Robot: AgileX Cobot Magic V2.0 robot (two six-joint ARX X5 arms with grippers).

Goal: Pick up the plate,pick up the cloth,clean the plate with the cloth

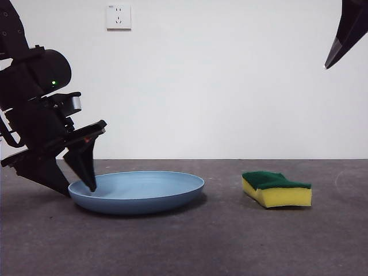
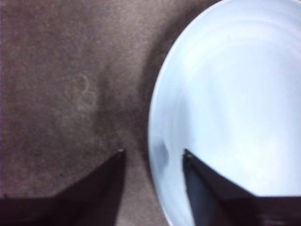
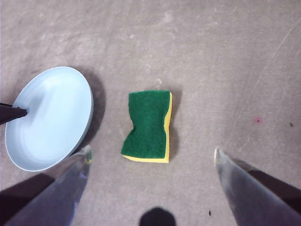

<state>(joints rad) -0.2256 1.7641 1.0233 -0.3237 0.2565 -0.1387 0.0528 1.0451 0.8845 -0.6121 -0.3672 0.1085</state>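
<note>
Straddling the plate (image 1: 138,192) rim with my left gripper (image 2: 153,153): jaws apart, one tip outside over the table (image 1: 184,247), the other inside over the plate's floor. Front view puts the inner tip down at the near-side rim, at or just above the surface; can't tell if it's touching. Nothing clamped yet, and the plate sits flat on the table, not lifted.

Right gripper (image 3: 153,155) is parked high, jaws wide apart, nothing between them. The cloth (image 3: 148,125), really a yellow sponge with the green scouring face up, lies on the table below and ahead of it, roughly centred between the jaws but well beneath them. From the right wrist view the plate is off to one side of the sponge, near but apart, with my left jaw tip poking in over its far rim.

Progress, as I read it:
- Plate pickup: in approach, rim lined up between the jaws, close not made. Not done.
- Cloth pickup: not started; sponge untouched.
- Wiping: not started.

What's left for the left arm looks like closing on the rim and lifting. The rim is low and smooth, so I'd expect a shallow bite; slip or tilt on lift is the risk. After that, the right arm has to drop onto the sponge, close across it, then bring it to the plate.
</note>
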